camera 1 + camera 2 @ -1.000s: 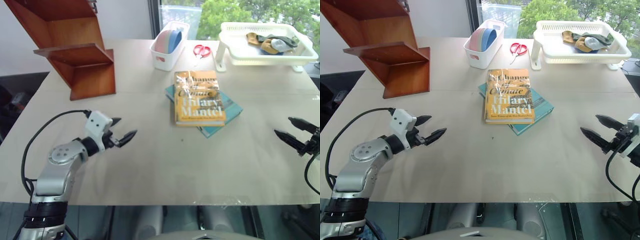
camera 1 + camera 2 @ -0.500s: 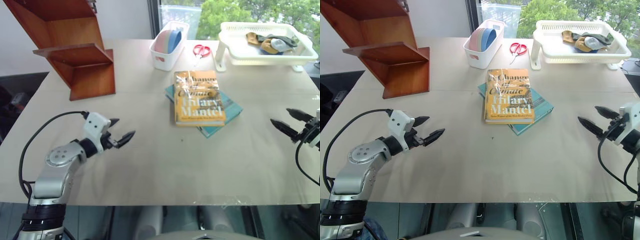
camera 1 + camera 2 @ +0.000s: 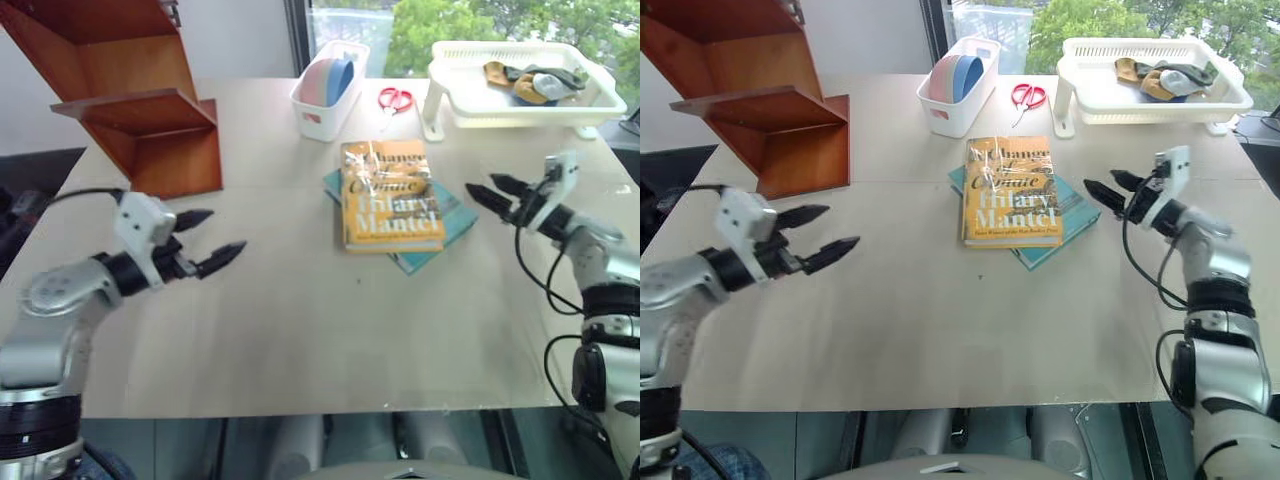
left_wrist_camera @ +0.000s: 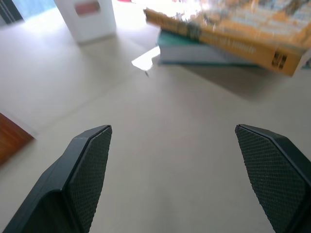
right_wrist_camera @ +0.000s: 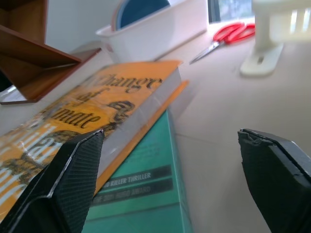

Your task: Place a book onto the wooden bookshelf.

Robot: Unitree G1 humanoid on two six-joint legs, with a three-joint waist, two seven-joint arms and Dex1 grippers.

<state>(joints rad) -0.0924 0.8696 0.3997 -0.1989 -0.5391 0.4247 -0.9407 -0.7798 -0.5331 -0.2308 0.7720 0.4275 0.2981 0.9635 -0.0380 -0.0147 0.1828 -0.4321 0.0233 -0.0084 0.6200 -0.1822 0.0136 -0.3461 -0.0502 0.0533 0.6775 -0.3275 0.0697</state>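
The yellow-orange book lies flat mid-table on top of a thinner teal book. At the far left corner stands the reddish-brown wooden bookshelf, its tiers bare. My right gripper is open and hovers just right of the book, fingers pointing at its edge; the right wrist view has the book close ahead between the fingers. On the left, well short of the books, my left gripper is open and holds nothing. Its wrist view looks across bare table to the book.
A white bin holding plates stands behind the books, with red scissors beside it. At the far right is a white basket with cloths in it. The table is bare wood in front of the books.
My right gripper has swung in from the table's right edge to just beside the book. The left gripper has risen a little. Both stay open.
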